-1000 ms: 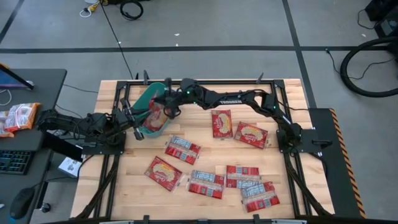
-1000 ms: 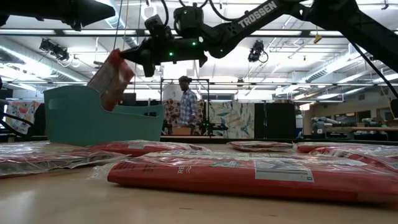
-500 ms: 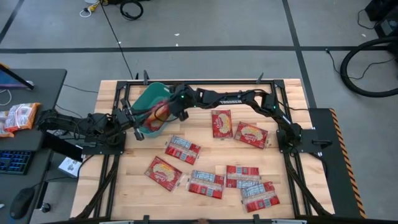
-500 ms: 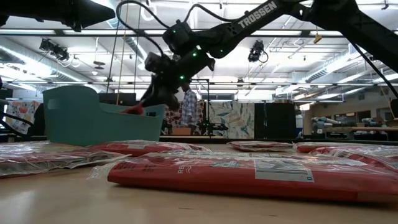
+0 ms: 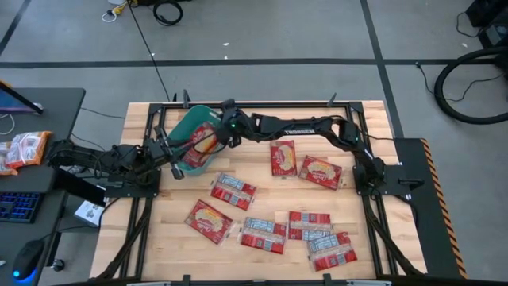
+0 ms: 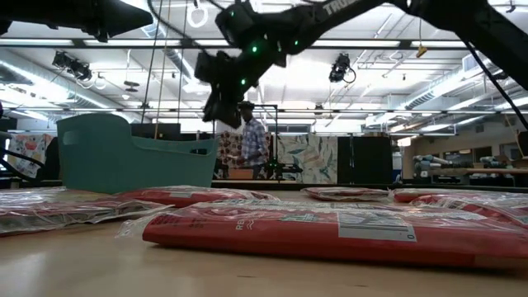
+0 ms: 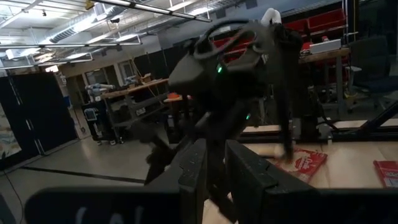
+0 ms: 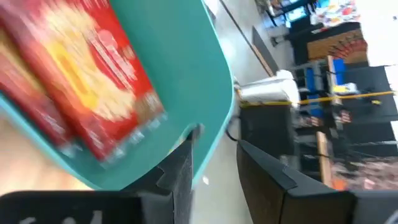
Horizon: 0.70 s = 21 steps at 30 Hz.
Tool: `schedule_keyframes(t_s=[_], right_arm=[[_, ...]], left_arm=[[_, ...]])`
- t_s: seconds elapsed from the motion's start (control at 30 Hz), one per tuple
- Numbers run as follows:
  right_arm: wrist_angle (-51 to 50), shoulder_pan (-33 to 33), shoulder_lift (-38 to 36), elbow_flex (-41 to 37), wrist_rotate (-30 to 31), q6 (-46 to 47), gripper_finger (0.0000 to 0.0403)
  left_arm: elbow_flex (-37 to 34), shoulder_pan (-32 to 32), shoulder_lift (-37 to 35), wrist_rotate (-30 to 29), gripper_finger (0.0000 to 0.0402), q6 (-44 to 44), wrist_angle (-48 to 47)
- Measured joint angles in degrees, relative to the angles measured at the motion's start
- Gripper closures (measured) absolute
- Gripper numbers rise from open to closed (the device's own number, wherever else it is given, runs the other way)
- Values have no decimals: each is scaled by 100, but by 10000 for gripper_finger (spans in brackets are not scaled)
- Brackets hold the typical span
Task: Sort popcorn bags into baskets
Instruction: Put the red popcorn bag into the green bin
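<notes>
The teal basket (image 5: 187,119) stands at the table's far left. A red popcorn bag (image 5: 205,141) with a cream-yellow picture lies inside it, plain in the right wrist view as the bag (image 8: 93,93) against the basket's wall (image 8: 193,68). My right gripper (image 8: 214,144) hangs open and empty over the basket's right end (image 6: 216,103). Several more red bags (image 5: 263,234) lie flat on the table. My left gripper (image 5: 172,163) waits above the basket's left side, its fingers (image 7: 193,174) a little apart with nothing between them.
Loose bags (image 5: 283,157) (image 5: 320,171) lie to the basket's right, and others (image 5: 232,191) (image 5: 209,220) (image 5: 332,250) toward the near edge. An orange-white packet (image 5: 24,149) lies on the side desk at the left. A person (image 6: 256,144) stands in the room beyond.
My right gripper held a red bag hanging over the basket, then tipped down into the basket and let go. It has since risen clear of the rim. The bag now lies inside the basket.
</notes>
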Motion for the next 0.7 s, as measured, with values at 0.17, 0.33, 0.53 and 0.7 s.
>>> schedule_keyframes(t_s=[0.17, 0.33, 0.53, 0.7], right_arm=[[-742, 194, -373, 0, -690, 746, 271], [-1689, 385, -526, 6, -2182, 1875, 271], [-2245, 685, -522, -89, -3271, 3054, 271], [-2771, 970, -518, -103, -3009, 4118, 271]], left_arm=[[0, 0, -2, 0, 338, 0, 0], [0, 0, 0, 0, 338, -181, -46], [0, -3, 55, 4, 338, -1067, -420], [0, -9, 244, 223, 338, -1835, -708]])
